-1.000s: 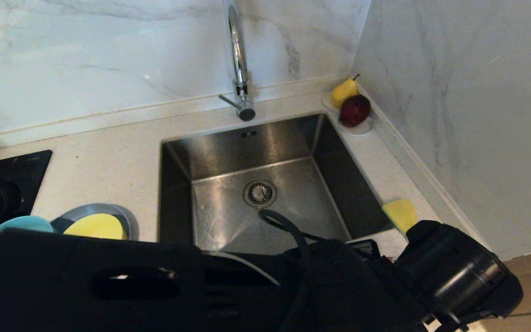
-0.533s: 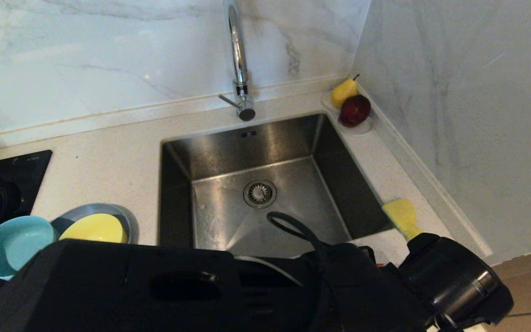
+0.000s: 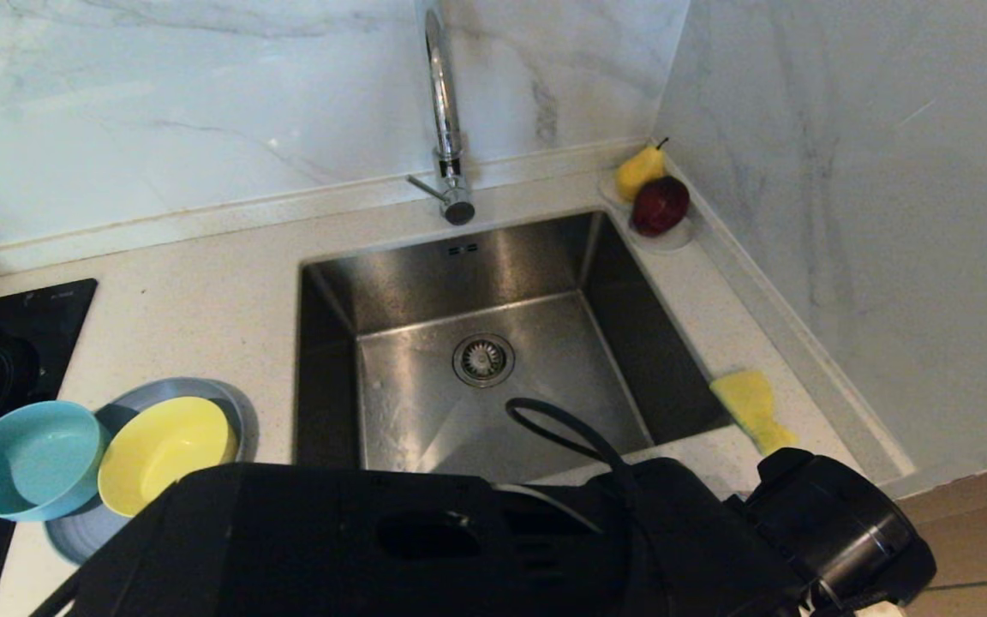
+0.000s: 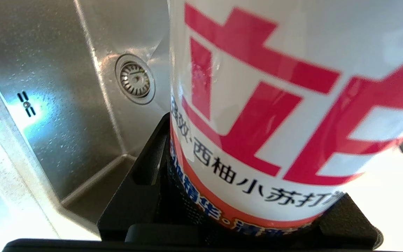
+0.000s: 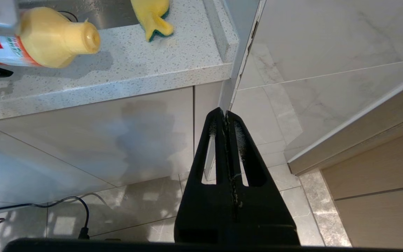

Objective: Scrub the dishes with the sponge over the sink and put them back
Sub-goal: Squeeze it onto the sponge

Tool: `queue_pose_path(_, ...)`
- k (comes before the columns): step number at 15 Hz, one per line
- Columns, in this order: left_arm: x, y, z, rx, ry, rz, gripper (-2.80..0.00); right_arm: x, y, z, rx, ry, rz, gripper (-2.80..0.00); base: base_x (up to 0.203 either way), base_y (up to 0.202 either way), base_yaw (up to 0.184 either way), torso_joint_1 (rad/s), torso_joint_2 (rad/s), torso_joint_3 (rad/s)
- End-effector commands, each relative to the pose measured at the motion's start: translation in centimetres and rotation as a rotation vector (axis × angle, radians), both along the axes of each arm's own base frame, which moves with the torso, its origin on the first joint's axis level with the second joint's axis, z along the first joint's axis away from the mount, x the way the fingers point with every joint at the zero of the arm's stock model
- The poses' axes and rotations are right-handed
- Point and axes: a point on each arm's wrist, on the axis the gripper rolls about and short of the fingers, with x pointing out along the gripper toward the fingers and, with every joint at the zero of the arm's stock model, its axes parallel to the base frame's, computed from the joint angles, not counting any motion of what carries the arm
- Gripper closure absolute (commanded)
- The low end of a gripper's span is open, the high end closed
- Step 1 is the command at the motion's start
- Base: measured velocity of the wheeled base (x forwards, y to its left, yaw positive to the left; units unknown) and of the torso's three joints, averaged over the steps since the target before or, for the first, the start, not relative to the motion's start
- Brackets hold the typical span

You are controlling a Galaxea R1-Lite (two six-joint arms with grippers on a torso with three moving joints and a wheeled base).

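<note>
Detergent bottle [image 4: 257,115] clamped in the left gripper [image 4: 243,210] at the worktop's front edge, over the sink's [image 3: 331,343] near rim.

Nearest, in front of and above the worktop's front edge, the right gripper [image 5: 226,120] hangs parked with its fingers pressed together, holding nothing. On the worktop left of the sink, the yellow bowl [image 3: 164,450] sits on the grey-blue plate [image 3: 232,403], with the teal-blue bowl [image 3: 26,458] touching it toward the left edge. Across the basin, the sponge [image 3: 750,407] lies yellow face up at the sink's right rim. Farthest, the tap [image 3: 442,111] rises behind the basin, and a pear [image 3: 637,170] and an apple [image 3: 660,206] rest in a white dish [image 3: 673,238] at the back right corner.
</note>
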Motion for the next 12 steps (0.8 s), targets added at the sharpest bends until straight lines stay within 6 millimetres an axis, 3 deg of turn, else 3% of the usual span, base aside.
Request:
queue_pose_path(1,0.2,-0.3,-1.1,0.035,-0.005,0.009,0.00,0.0,0.0,0.0,0.000,0.000,-0.001,0.00,0.000,0.000,0.000,0.000,0.00,0.000)
queue_pose_path(12,1.4,-0.8,-3.4,0.094,-0.059,0.065,0.00,0.0,0.0,0.0,0.000,0.000,-0.001,0.00,0.000,0.000,0.000,0.000,0.00,0.000)
